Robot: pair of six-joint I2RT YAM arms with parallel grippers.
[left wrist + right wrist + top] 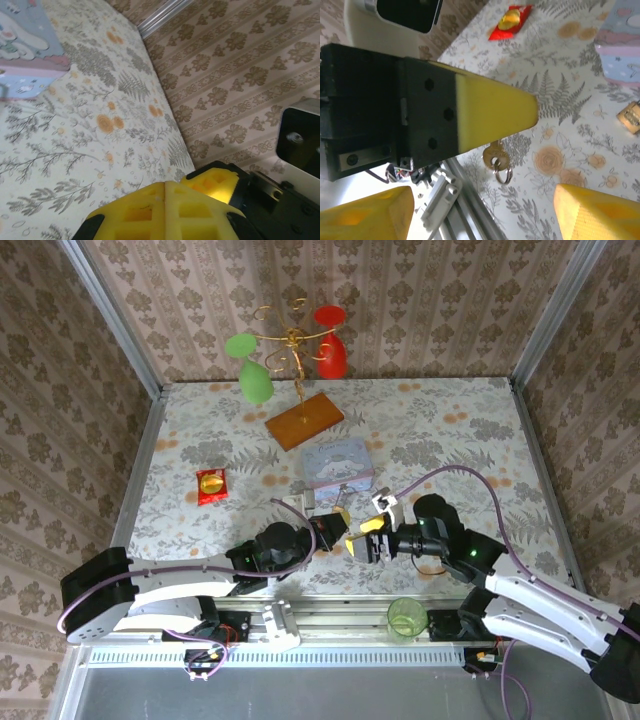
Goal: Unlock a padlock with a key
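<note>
- Left gripper (165, 192) clamped a small brassy metal key (495, 156) at centre frame.
- Right gripper (485, 200) spread wide below it.
- Tiny brass padlock (631, 116) lay at the right edge.

Brass padlock (631, 116) lying down; ringed key (495, 156) dangling.

My left arm (170, 585) and right arm (545, 605) have white link shells, black joints and black bases. I see a purple cable (470, 472) looping along each. The fingers (492, 110) are yellow wedges on black blocks with small round screw holes, and a white-cased camera (395, 20) sits at the wrist.
</note>
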